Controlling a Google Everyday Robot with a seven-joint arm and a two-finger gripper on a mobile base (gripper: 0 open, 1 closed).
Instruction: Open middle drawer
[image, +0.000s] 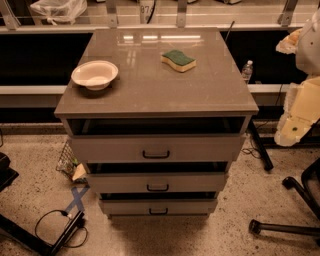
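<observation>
The tool (292, 131) hangs beside the cabinet; I cannot tell whether it is apart or together. Left of it and lower, the middle drawer (157, 181) lies crosswise, front toward the camera.

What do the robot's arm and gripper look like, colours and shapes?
The arm, at the right edge beside the cabinet, wears smooth cream-white rounded shells, with a small dark round mark on its lowest segment. No cables or lettering show on it. The gripper cannot be told apart there.

A robot lab: gripper (291, 131) at right edge, loose floor cables (47, 222), office-chair base (285, 227).
</observation>
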